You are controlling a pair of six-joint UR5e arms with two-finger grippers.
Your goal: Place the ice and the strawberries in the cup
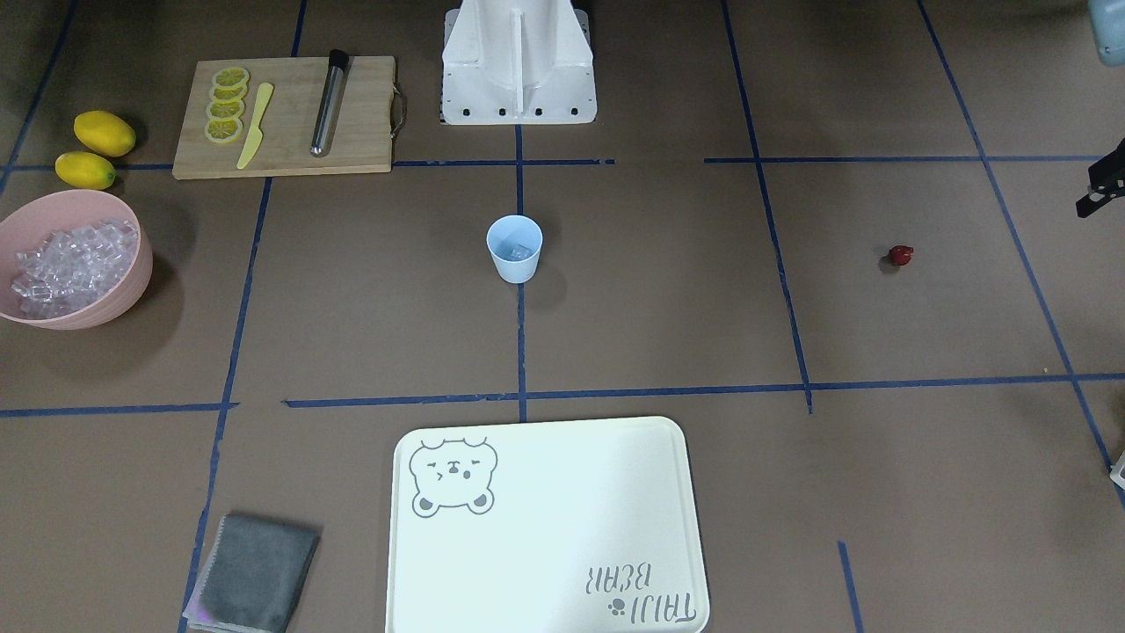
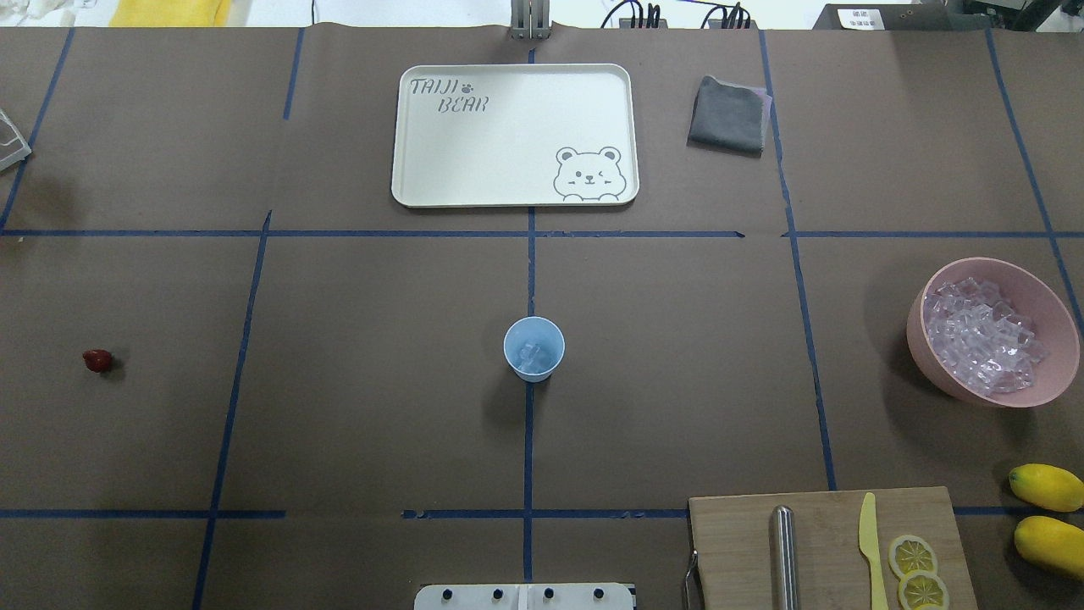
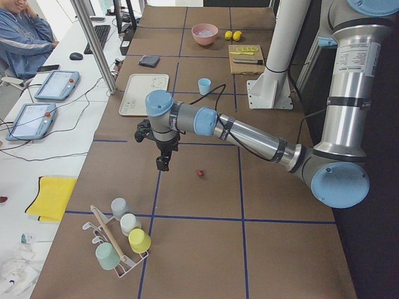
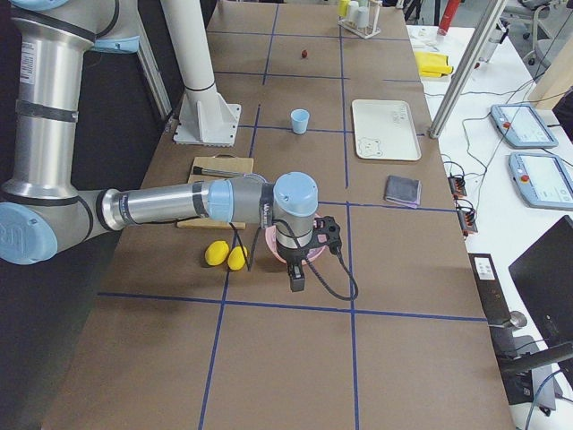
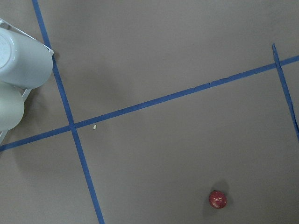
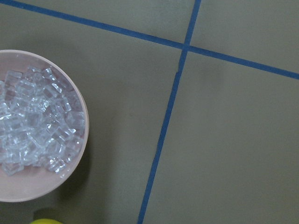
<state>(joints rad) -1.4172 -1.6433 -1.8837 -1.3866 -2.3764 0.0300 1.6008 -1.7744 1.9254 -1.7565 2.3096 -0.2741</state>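
A small dark red strawberry (image 5: 217, 199) is lying near the bench (image 2: 381, 424)'s left end. The left end effector (image 3: 162, 163) is hovering nearby, probably to carry it to the pale blue plastic cup (image 2: 533, 348), which is holding clear ice cubes (image 2: 532, 353). I cannot tell how wide the end effector's fingers are standing.

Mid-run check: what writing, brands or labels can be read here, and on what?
"TAIJI BEAR", with a paw print after TAIJI: printed on the cream tray, beside a drawn bear face.
White label on the dark box beyond the table: too small to read.
Tablet screens: too blurred to read.
Cup, pink bowl: no text visible.
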